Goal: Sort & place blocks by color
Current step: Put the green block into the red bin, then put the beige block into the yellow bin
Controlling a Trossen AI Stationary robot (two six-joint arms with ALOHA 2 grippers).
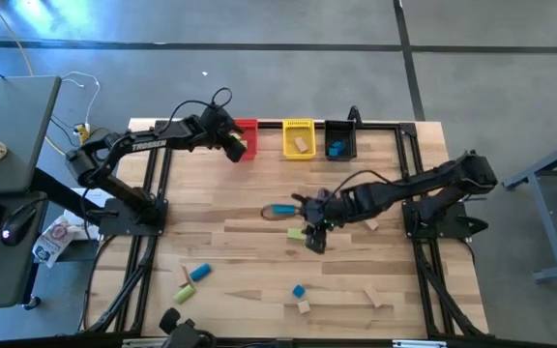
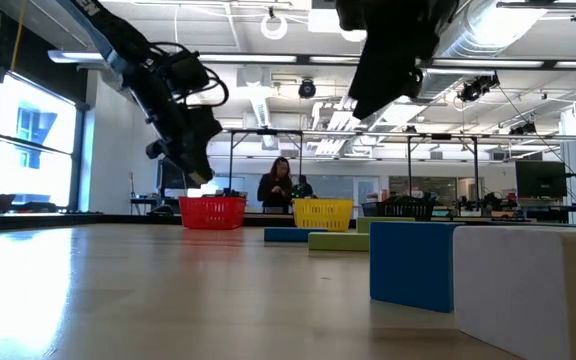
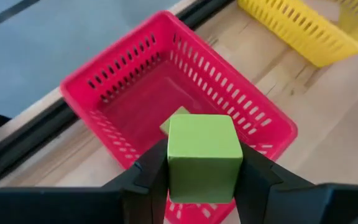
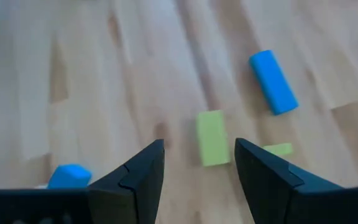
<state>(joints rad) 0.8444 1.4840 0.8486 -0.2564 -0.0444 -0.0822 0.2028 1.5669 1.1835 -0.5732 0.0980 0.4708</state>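
- The left gripper [image 3: 201,180] is clamping a light green cube [image 3: 202,155] between its two fingers and hanging directly over the red bin [image 3: 135,81], which reads as a drop about to be made; green seems to be going to red, since another green block [image 3: 174,121] is already lying on that bin's floor.
- In the high view this gripper [image 1: 234,145] is sitting at the surface's 12 o'clock edge, slightly towards 11, with the red bin [image 1: 248,127] just beside it, the yellow bin [image 1: 299,138] at 12, holding a tan piece, and the black bin [image 1: 339,140] towards 1, holding a blue piece [image 1: 337,149].
- The bin walls are standing clear of the cube on all sides, so a straight release looks safe.
- The right gripper [image 4: 197,168] is hovering with fingers apart above a green bar [image 4: 212,138] near the surface's centre, lined up to straddle it.
- A blue bar [image 4: 273,82] is lying near that bar but not touching it, and a thinner green piece [image 4: 277,149] is lying close by, so the fingers have room to come down.
- More blocks are waiting towards 6 and 7 o'clock: a blue cylinder [image 1: 200,273], a green bar [image 1: 184,291], a blue cube [image 1: 299,290] and tan pieces [image 1: 376,297].
- The surface's middle is taken up by a few blocks and the right gripper above them.
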